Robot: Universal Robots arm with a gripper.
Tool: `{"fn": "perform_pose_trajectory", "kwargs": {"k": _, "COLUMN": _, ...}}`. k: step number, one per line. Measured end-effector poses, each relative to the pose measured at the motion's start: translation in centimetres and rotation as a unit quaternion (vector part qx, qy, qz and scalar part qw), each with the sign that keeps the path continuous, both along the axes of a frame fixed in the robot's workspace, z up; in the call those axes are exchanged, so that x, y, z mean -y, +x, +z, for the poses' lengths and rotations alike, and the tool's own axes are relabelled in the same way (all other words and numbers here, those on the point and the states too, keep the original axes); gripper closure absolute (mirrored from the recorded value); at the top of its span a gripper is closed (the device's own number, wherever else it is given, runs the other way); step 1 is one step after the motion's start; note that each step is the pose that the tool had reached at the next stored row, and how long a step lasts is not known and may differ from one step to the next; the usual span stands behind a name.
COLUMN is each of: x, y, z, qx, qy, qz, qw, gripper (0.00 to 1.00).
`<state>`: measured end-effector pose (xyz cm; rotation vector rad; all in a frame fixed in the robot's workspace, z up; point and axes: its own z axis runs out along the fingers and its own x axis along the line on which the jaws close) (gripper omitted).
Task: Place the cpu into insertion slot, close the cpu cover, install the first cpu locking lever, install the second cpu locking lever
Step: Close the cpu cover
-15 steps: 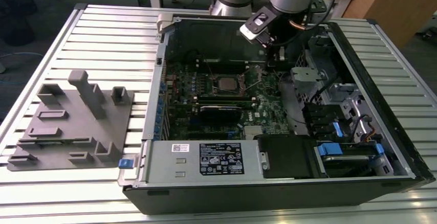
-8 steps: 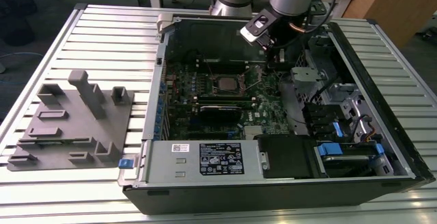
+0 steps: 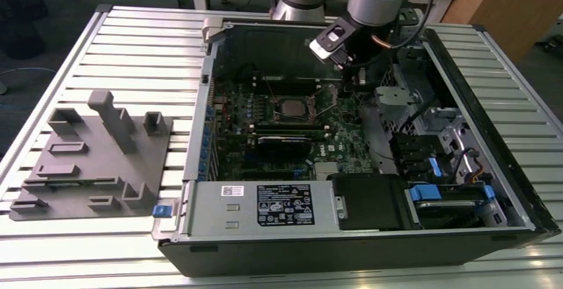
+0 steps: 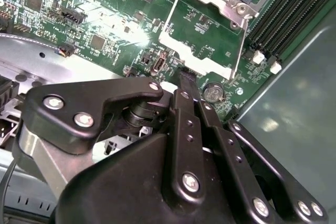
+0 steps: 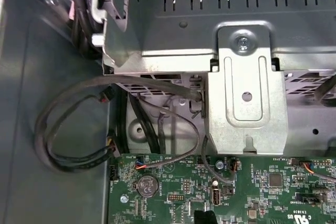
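One pale square cpu point(image 3: 289, 108) in silvery-rimmed insertion slot point(image 3: 271, 109); two wire levers point(image 4: 240, 45) raised; black gripper point(image 4: 187, 77) beside slot edge, fingers pressed together.

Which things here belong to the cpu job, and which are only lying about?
For the job:
- the cpu, lying in the insertion slot
- a locking lever
- the gripper, low near that slot

Just lying about:
- the grey fixture tray
- the power supply
- the coin battery
- the cable loop
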<state>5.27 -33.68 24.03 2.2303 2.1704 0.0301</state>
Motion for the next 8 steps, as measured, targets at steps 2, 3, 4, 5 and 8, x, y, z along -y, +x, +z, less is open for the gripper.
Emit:
{"fn": "perform_pose_trajectory", "kwargs": {"k": 2, "x": 0.00, "y": 0.00, "z": -0.22, "qx": -0.0006, "qy": -0.0010, "qz": 0.000, "qw": 1.0000, "gripper": 0.89}}
{"fn": "perform_pose_trajectory", "kwargs": {"k": 3, "x": 0.00, "y": 0.00, "z": -0.24, "qx": -0.0007, "qy": -0.0012, "qz": 0.000, "qw": 1.0000, "gripper": 0.89}}
{"fn": "perform_pose_trajectory", "kwargs": {"k": 4, "x": 0.00, "y": 0.00, "z": -0.24, "qx": -0.0007, "qy": -0.0012, "qz": 0.000, "qw": 1.0000, "gripper": 0.89}}
{"fn": "perform_pose_trajectory", "kwargs": {"k": 5, "x": 0.00, "y": 0.00, "z": -0.24, "qx": -0.0007, "qy": -0.0012, "qz": 0.000, "qw": 1.0000, "gripper": 0.89}}
{"fn": "perform_pose_trajectory", "kwargs": {"k": 8, "x": 0.00, "y": 0.00, "z": -0.25, "qx": -0.0007, "qy": -0.0011, "qz": 0.000, "qw": 1.0000, "gripper": 0.89}}
